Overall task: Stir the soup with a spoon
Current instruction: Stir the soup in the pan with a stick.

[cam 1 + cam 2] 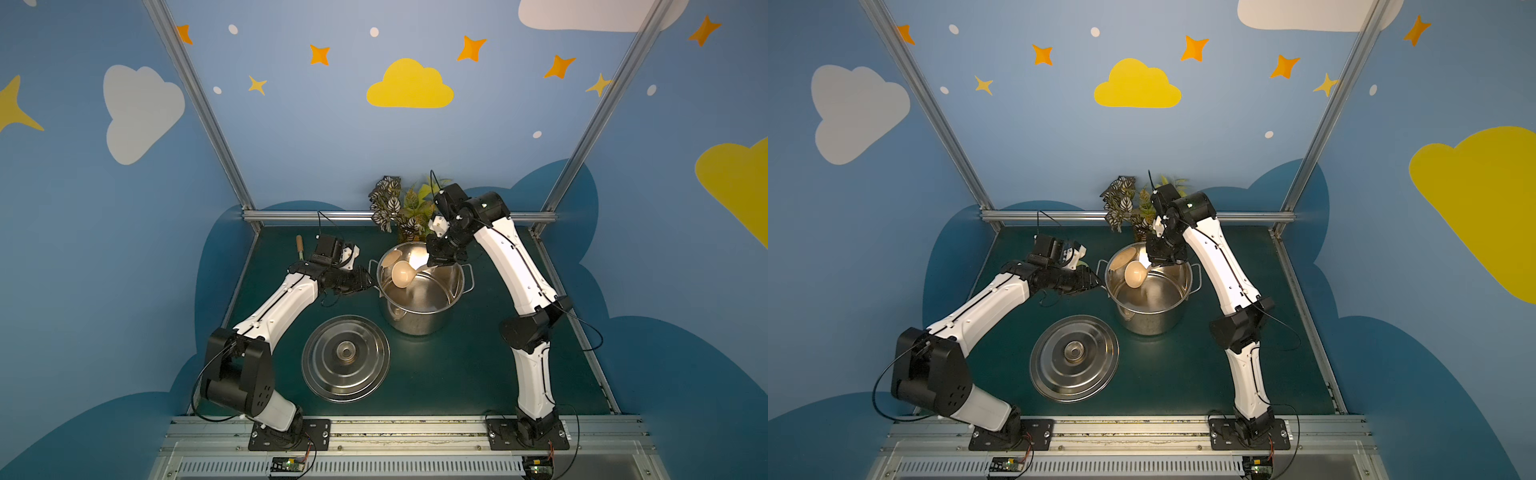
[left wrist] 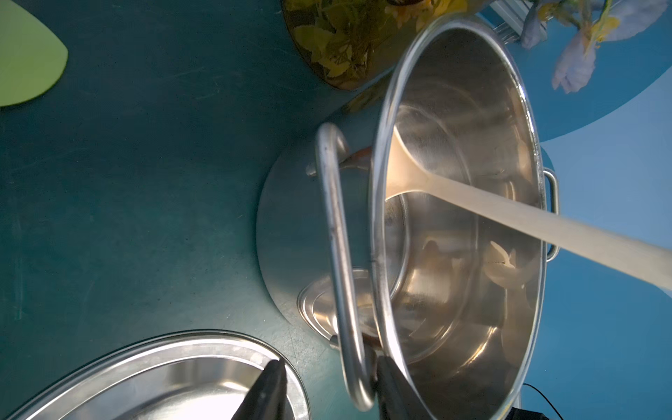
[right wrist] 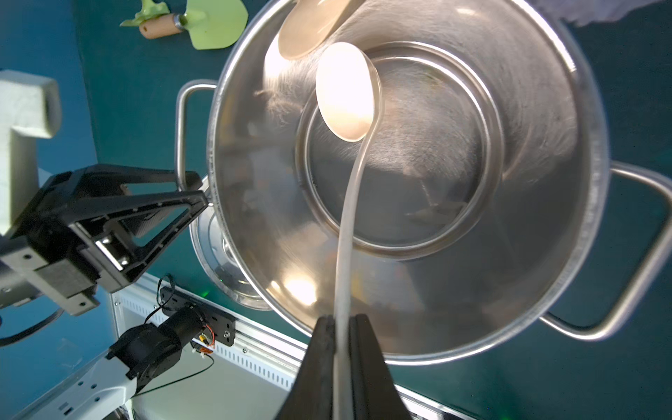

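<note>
Two right fingers (image 3: 320,363) pinch the spoon (image 3: 343,254), bowl-end slanting down into pot (image 3: 545,109) toward spread left fingers (image 2: 269,392).

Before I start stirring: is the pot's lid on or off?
Off. The lid lies on the table beside the pot; the ladle reaches into its open mouth.

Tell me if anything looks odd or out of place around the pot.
The pot holds no soup: only bare shiny steel shows around the ladle inside it. A garden trowel lies on the table, odd beside cookware. Nothing looks spilled.
</note>
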{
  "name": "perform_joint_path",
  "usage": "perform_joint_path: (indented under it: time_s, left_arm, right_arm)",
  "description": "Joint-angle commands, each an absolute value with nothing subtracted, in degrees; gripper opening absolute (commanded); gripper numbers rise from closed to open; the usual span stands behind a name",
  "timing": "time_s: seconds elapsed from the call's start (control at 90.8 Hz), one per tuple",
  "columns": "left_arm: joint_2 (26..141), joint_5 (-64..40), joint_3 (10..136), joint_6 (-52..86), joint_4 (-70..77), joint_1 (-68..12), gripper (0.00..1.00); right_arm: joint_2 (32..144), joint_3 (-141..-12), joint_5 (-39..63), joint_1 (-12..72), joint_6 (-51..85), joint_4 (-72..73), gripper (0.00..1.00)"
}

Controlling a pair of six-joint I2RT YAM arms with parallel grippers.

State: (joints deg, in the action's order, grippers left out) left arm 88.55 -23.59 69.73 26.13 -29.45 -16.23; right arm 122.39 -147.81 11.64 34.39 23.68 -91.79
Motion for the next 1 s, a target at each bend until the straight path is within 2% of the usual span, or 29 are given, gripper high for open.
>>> perform_joint_path:
  time_s: [0.0,0.286,0.551,0.727,0.991]
  left_arm:
    - [89.12,-24.48,70.67,25.32,-28.68,-15.91,0.43]
    - [88.76,-24.99,69.99,25.32,-27.88,-15.47,0.41]
    - [88.88,-26.29,69.44,25.88,-26.73,-15.05,0.33]
    - [88.95,-27.18,69.11,26.39,-26.03,-14.94,0.27]
    - [89.21,-27.86,68.71,27.11,-25.23,-14.81,0.17]
  right_arm:
    - [122.36,-149.21,13.16,36.17,21.12,-97.12,0.0]
    - [115.03,-139.57,5.71,37.28,20.78,-101.77,0.0]
    - [109.17,-131.96,0.72,33.99,23.16,-103.01,0.0]
    - [111.29,-134.58,-0.24,31.88,23.15,-102.96,0.0]
    - [119.89,-146.21,2.59,32.09,23.02,-103.01,0.0]
